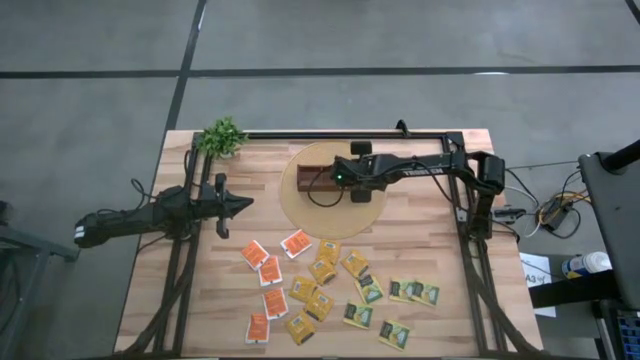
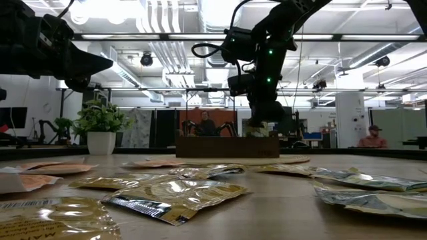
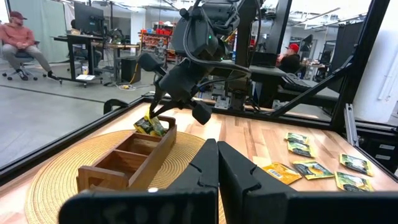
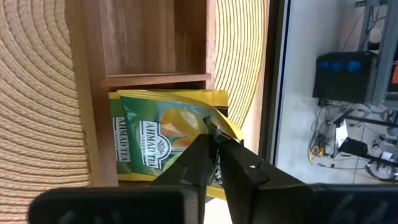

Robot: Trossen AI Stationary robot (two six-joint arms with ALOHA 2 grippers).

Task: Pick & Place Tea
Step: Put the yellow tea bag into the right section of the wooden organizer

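A brown wooden box [image 3: 127, 163] with three compartments lies on a round woven mat [image 1: 300, 212]. Its end compartment farthest from my left arm holds yellow-green tea sachets [image 3: 149, 126]. My right gripper [image 4: 216, 138] hangs over that compartment, slanting down, shut on the corner of the top sachet [image 4: 163, 132]. Several more tea sachets, orange, yellow and green [image 1: 320, 290], lie flat on the table's near half. My left gripper [image 3: 217, 163] is shut and holds nothing. It is level at the table's left [image 1: 238, 204]. My right gripper pinches a corner [image 4: 210, 124] of the top yellow-green sachet between its two fingertips, coming slantwise from above. The sachet lies tilted in the box's end compartment, on top of another sachet [image 4: 124, 149], its held corner raised.
A small potted plant [image 1: 222, 137] stands at the table's far left corner. The black frame rails [image 1: 470, 260] run along the table's sides and far edge. People sit in the room beyond the table.
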